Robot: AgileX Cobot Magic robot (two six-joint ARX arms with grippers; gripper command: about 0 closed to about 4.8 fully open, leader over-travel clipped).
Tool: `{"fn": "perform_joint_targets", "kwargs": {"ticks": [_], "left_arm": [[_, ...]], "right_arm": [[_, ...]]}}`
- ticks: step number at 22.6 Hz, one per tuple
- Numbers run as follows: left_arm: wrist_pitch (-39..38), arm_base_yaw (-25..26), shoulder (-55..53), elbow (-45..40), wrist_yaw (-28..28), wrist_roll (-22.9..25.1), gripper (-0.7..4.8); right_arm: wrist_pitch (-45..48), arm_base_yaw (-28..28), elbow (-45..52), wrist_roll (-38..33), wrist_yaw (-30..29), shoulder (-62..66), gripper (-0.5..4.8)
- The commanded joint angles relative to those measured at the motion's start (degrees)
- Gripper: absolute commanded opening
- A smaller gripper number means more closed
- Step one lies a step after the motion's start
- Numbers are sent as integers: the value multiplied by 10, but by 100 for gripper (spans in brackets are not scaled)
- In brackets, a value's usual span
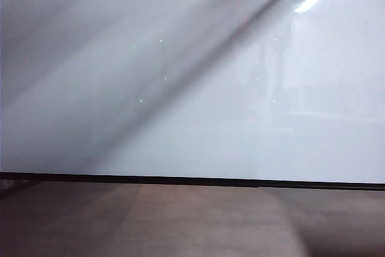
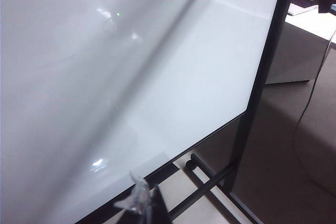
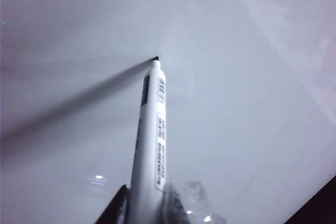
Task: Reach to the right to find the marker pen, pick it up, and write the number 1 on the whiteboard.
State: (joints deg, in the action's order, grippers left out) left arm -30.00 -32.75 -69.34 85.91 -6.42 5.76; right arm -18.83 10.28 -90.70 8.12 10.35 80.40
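The marker (image 3: 151, 140) stands up from the bottom centre of the right wrist view, white barrel with a printed label, its black tip touching or just off the whiteboard (image 3: 236, 77). The right pincer (image 3: 144, 208) is closed narrow around the marker's lower barrel, dark fingers (image 3: 118, 208) on either side. No written stroke shows on the board. In the exterior view the whiteboard (image 1: 192, 88) fills most of the frame, a bright streak at upper right, floor (image 1: 192, 221) below. The left pincer (image 2: 139, 198) shows only as a pale tip at the bottom of its view; it is fully shut. The board's black stand (image 2: 262, 77) runs down the right.
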Motion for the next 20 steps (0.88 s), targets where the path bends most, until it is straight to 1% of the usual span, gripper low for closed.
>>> {"fn": "perform_joint_targets", "kwargs": {"ticks": [1,20], "left_arm": [[2,-1,2,4,0,2,-5],[-4,-1,3,4,2,2,-5]], "right_arm": [[7,-1,-3,1,5,2,-6],[-64,-1,1,0,27,25,-6]]}}
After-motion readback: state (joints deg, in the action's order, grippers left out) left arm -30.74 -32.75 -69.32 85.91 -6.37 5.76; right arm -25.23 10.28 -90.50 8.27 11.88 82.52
